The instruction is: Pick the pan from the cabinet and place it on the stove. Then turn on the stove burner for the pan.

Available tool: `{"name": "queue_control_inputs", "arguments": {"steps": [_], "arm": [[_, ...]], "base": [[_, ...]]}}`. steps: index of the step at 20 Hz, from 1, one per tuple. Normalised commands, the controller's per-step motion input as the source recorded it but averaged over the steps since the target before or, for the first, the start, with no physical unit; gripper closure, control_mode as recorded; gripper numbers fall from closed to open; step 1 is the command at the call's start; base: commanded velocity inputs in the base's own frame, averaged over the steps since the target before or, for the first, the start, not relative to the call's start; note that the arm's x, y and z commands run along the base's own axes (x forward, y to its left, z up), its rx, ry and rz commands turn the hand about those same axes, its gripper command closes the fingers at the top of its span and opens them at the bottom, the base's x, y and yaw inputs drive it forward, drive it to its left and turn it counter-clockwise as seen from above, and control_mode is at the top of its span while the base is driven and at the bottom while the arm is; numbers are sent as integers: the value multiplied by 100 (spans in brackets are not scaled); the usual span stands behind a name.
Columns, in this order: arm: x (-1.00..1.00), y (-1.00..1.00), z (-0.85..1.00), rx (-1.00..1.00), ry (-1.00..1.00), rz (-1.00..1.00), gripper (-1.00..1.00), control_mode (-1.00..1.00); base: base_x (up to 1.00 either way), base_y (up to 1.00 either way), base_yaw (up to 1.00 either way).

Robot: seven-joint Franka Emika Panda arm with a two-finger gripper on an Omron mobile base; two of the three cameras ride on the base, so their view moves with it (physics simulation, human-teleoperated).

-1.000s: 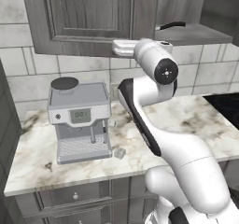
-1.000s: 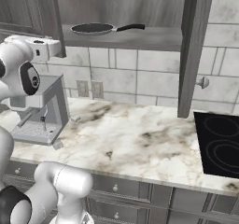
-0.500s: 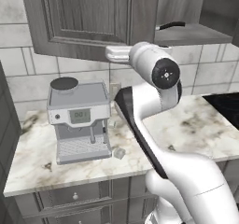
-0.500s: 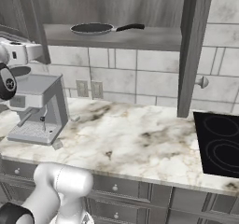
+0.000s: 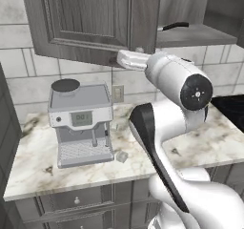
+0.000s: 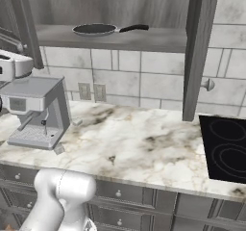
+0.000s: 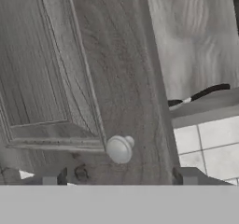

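The pan [image 6: 94, 29] lies on the shelf of the open cabinet [image 6: 120, 38], its black handle [image 6: 134, 28] pointing right. The handle also shows in the left base view [image 5: 174, 26] and the hand view [image 7: 205, 93]. My gripper [image 7: 120, 176] is open, its fingertips [image 7: 53, 177] wide apart on either side of the left door's round silver knob [image 7: 119, 148] and not touching it. The hand [image 5: 128, 60] sits at the lower edge of that swung-out door [image 5: 90, 20]. The stove [image 6: 226, 148] lies at the counter's right end, with a thin burner ring [image 6: 225, 128].
A grey coffee machine [image 5: 81, 123] stands on the marble counter [image 6: 139, 143] below the left door. The cabinet's right door [image 6: 197, 47] hangs open edge-on, its knob [image 6: 209, 84] facing the stove. Drawers [image 6: 134, 196] run below the counter.
The left cabinet door has swung further open with my hand on its knob. The jaws have now spread and let go of the knob.
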Motion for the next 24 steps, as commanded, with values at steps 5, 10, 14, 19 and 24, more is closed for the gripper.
{"name": "queue_control_inputs", "arguments": {"steps": [5, 10, 14, 19, 24], "arm": [[-58, -57, 29, 31, 6, 0, -100, -100], [-14, -83, 20, 31, 11, 1, -100, -100], [-1, -79, 3, 33, 15, 5, -100, -100], [10, -40, -6, 33, 20, 21, -100, -100], [32, -2, -34, 35, 6, 21, -100, -100]], "base": [[0, 0, 0], [0, 0, 0], [0, 0, 0], [0, 0, 0], [0, 0, 0]]}}
